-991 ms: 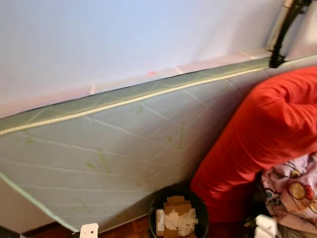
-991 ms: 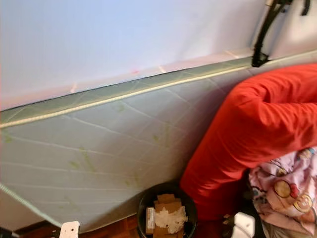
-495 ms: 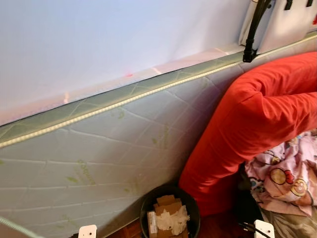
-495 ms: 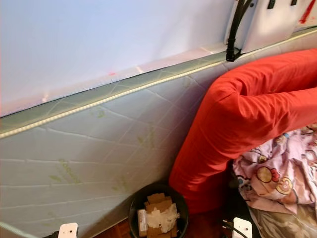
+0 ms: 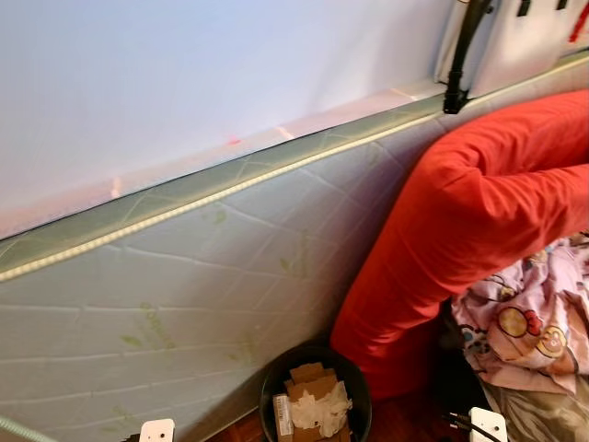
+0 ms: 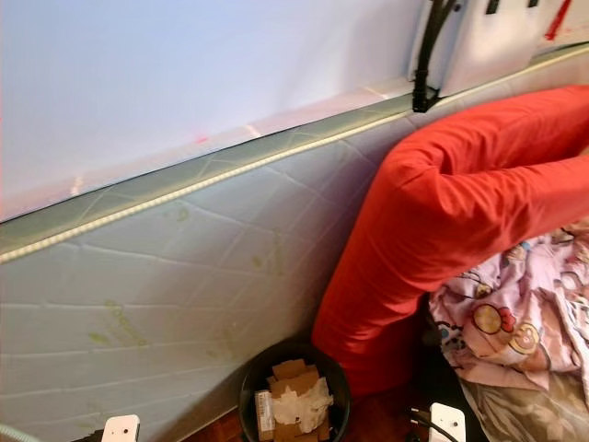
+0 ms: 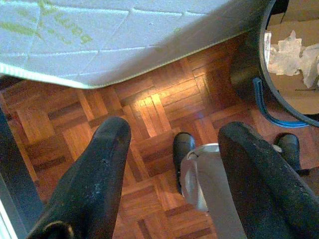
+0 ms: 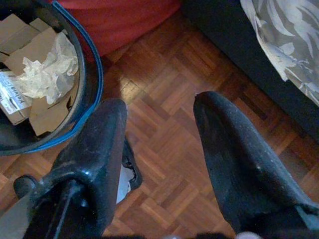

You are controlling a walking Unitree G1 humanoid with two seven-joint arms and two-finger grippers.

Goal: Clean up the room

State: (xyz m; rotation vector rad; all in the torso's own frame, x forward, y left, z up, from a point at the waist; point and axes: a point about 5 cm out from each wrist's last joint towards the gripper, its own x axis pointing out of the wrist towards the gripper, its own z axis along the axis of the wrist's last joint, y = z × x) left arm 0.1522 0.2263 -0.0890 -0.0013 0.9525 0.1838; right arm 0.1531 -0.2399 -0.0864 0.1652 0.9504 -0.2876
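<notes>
While mattress [image 5: 184,276] leans lengthwise on wall, bin [image 5: 316,402] upright, mouth up.

Mattress [image 5: 184,276] on edge, leaning against the wall [image 5: 184,74] behind. Right of it, a long cushion [image 5: 460,221] propped against the mattress face, draped over bedding [image 5: 529,318] at far right. On the floor [image 8: 164,124] in front, at the foot of mattress and cushion, a bin [image 6: 294,391] with cardboard and crumpled paper [image 6: 296,403] inside. Hanging low over the floor, left gripper [image 7: 172,164] left of the bin, right gripper [image 8: 159,149] right of it.
</notes>
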